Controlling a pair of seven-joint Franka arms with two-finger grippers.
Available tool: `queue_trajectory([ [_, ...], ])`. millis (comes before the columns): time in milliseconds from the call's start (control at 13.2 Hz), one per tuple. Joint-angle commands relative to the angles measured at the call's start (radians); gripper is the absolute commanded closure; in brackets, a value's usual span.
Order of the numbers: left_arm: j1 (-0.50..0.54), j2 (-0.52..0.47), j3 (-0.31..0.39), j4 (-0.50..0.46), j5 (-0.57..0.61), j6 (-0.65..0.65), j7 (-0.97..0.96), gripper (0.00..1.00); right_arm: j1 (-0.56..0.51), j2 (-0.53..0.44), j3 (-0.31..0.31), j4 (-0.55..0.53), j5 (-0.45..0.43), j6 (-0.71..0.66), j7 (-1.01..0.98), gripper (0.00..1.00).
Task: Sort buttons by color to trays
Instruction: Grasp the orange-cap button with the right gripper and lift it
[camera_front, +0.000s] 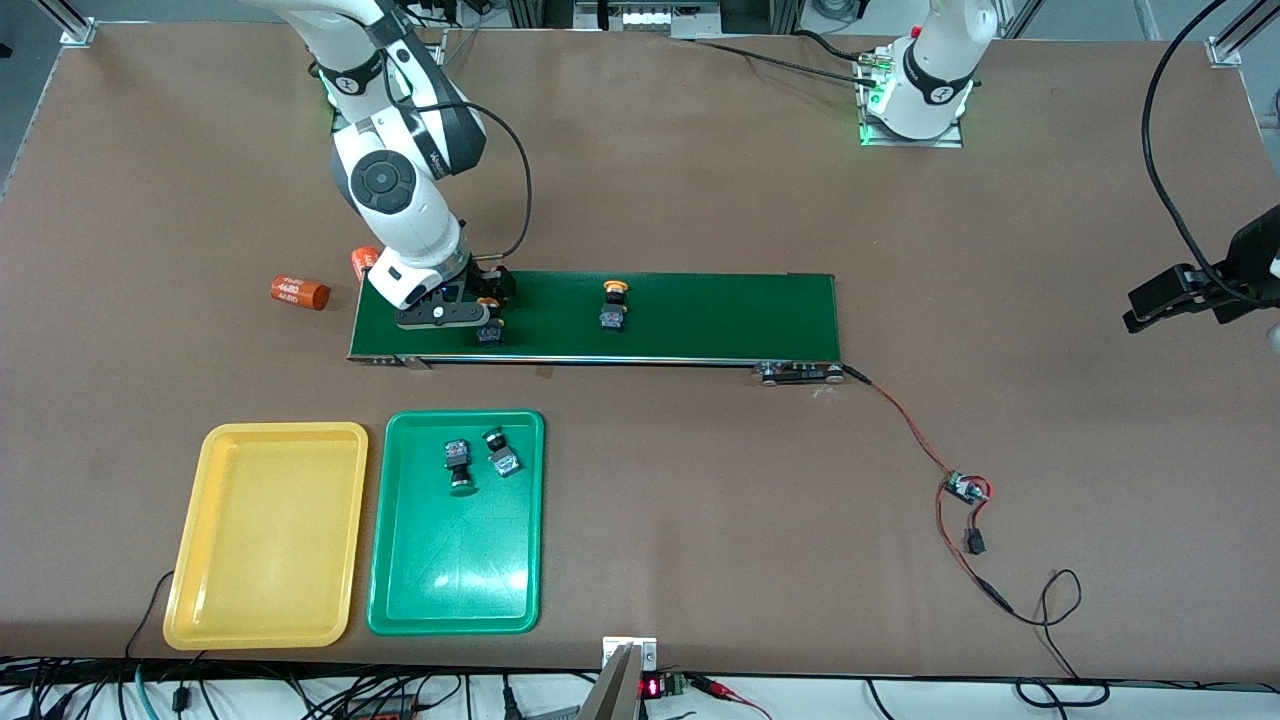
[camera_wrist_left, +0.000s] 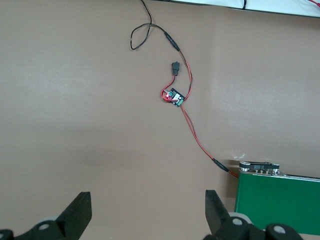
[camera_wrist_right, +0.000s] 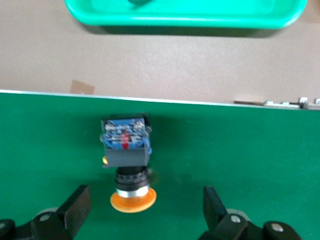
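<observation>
On the conveyor belt, at the right arm's end, lies a yellow-orange button. My right gripper hangs low over it, open. In the right wrist view its orange cap lies between the fingers of the right gripper without touching them. A second yellow-orange button lies at mid-belt. Two green buttons lie in the green tray. The yellow tray beside it holds nothing. My left gripper waits open above bare table, off the belt's other end.
Two orange cylinders lie on the table by the belt's end near the right arm. A small circuit board with red and black wires trails from the belt's other end. The green tray's rim shows near the belt.
</observation>
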Motion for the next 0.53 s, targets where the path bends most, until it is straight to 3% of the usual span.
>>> queue_trajectory([
  [0,0.005,-0.018,-0.002,-0.015,-0.009,0.007,0.018,0.0,-0.014,0.022,0.008,0.025,0.012,0.003,0.007,0.0],
  [304,0.007,-0.018,0.001,-0.018,-0.006,0.007,0.018,0.0,-0.024,0.066,0.005,0.027,0.012,0.05,-0.003,0.0],
  [455,0.007,-0.018,0.003,-0.023,-0.006,0.007,0.018,0.0,-0.029,0.074,0.005,0.027,0.012,0.07,-0.01,0.19],
])
